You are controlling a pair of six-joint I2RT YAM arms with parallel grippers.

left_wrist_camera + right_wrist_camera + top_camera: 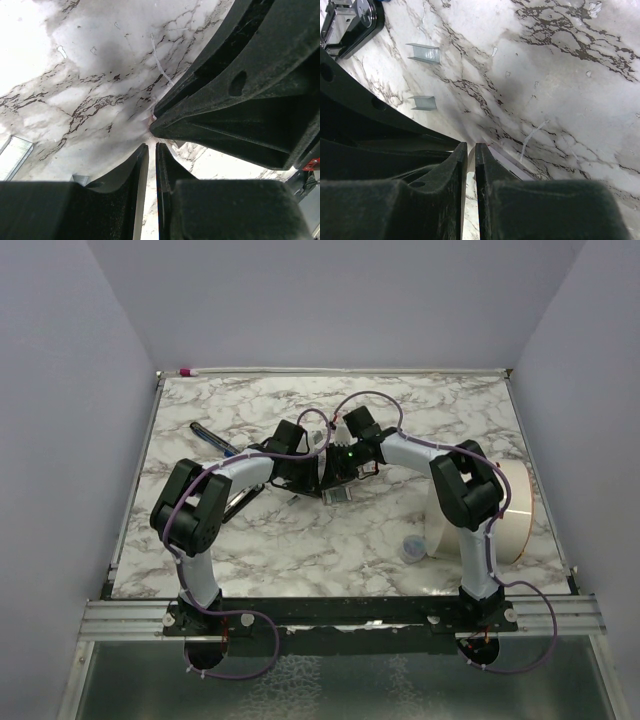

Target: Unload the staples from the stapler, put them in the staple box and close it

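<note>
two staples [423, 52] strips are lying loose near stapler [345, 20], upper left. left gripper [152, 148] and right gripper [471, 148] are sitting nearly closed, seemingly empty; crowded tips are risking colliding, scattering strips.

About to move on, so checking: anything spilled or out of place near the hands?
Two staple strips lie loose on the marble table, apart from the stapler. A thin white sliver lies farther off; what it is is unclear.

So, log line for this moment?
stapler: on table | staples: loose strips nearby | left gripper: nearly shut | right gripper: nearly shut
</note>
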